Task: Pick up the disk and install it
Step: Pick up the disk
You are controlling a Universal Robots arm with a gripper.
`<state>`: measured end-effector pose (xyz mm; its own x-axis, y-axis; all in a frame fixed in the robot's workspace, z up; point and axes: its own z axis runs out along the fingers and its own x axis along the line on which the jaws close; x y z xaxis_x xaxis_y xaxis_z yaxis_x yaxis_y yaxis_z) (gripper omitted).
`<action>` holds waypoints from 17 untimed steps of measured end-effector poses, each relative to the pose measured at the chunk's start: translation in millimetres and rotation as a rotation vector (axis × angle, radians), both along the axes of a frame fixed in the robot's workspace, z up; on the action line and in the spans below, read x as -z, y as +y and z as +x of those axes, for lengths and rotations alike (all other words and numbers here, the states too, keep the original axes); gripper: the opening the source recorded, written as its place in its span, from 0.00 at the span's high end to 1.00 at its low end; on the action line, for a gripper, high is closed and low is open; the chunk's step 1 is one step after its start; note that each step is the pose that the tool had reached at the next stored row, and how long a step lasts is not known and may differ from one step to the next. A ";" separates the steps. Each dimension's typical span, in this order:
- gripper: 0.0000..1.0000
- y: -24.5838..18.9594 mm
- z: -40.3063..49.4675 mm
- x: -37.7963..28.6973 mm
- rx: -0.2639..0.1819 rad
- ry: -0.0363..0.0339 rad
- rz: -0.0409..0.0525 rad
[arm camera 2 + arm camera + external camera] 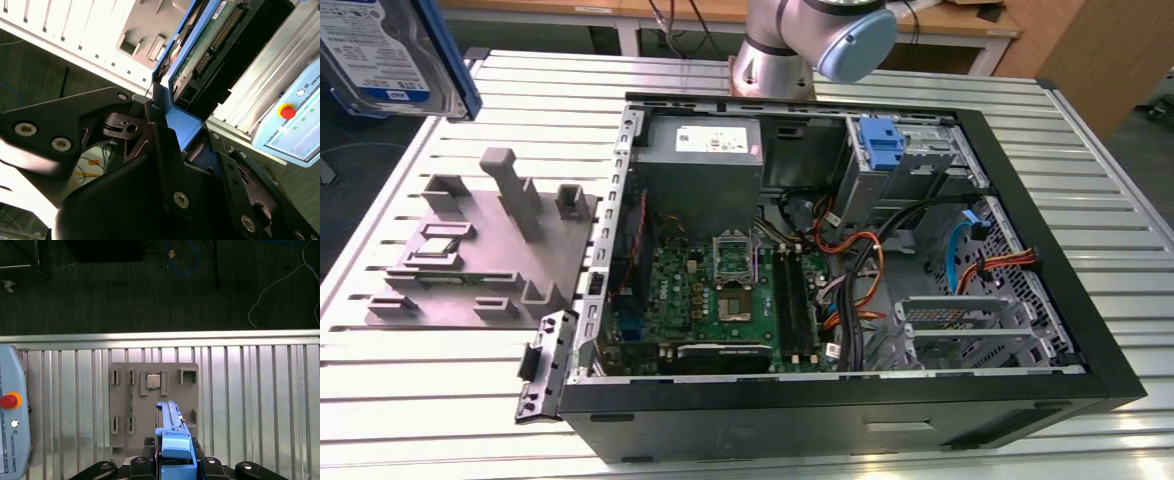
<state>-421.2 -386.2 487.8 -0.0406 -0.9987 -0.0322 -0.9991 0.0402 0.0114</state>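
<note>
The disk [380, 55] hangs high above the grey fixture at the exterior view's left, its blue-and-white label facing the camera and a blue carrier bracket around it. In the first wrist view the disk [171, 432] is seen edge-on, and my gripper [175, 466] is shut on its blue bracket, one black finger on each side. The second wrist view shows the green circuit-board side of the disk [212, 42], with the gripper [176, 121] clamped on the bracket. Directly under the disk lies the grey fixture [150, 390].
An open computer case [1107, 330] lies on the slatted metal table [427, 400]. Inside are a motherboard [720, 290], a power-supply box [707, 140], a bay holding a bare blue bracket [886, 150] and orange cables. The grey fixture [480, 250] stands beside it. A teach pendant [12, 415] rests nearby.
</note>
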 end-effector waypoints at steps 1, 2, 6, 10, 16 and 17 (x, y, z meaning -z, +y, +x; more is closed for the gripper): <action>0.63 0.0 0.3 0.0 0.000 0.0000 0.0000; 0.63 0.0 0.6 -0.1 0.000 0.0002 -0.0001; 0.63 0.0 1.6 -0.1 0.000 0.0001 -0.0001; 0.63 0.0 3.3 0.0 0.000 0.0000 0.0000; 0.63 0.0 4.7 0.0 0.000 0.0001 0.0000; 0.63 0.0 5.2 -0.1 0.000 0.0002 -0.0001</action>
